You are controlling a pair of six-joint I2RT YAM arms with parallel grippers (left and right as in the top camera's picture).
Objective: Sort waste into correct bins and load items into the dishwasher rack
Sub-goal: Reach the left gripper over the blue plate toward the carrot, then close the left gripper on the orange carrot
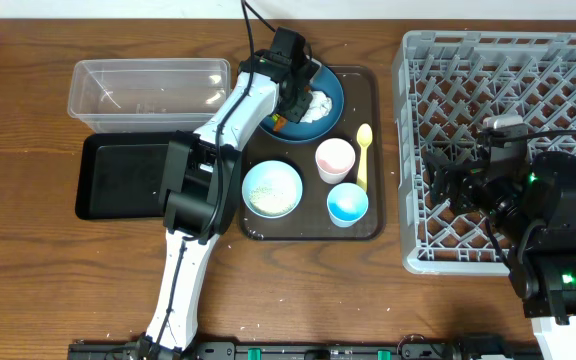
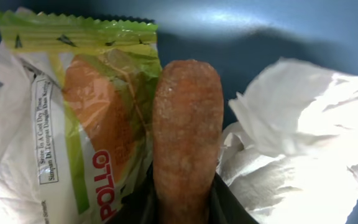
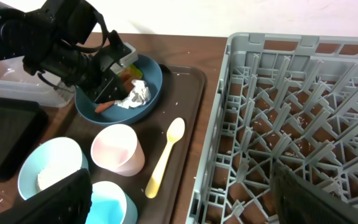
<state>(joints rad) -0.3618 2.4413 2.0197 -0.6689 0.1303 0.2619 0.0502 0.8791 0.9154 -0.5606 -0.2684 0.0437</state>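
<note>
On the dark blue plate (image 1: 333,85) lie a crumpled white napkin (image 2: 291,137), a yellow-green-orange wrapper (image 2: 86,112) and an orange carrot-like stick (image 2: 187,124). My left gripper (image 1: 290,108) reaches down onto the plate, and its black jaws press both sides of the stick's near end. My right gripper (image 3: 188,199) hovers open over the left edge of the grey dishwasher rack (image 1: 498,50), holding nothing. The light blue bowl (image 1: 271,188) with rice, pink cup (image 1: 334,159), small blue cup (image 1: 347,204) and yellow spoon (image 1: 363,155) rest on the brown serving tray (image 1: 376,120).
The clear tub (image 1: 148,90) stands at the back left, and the shallow black tray (image 1: 118,175) lies just in front of it. My left arm crosses above the black tray's right end. White grains are scattered on the serving tray and inside the rack.
</note>
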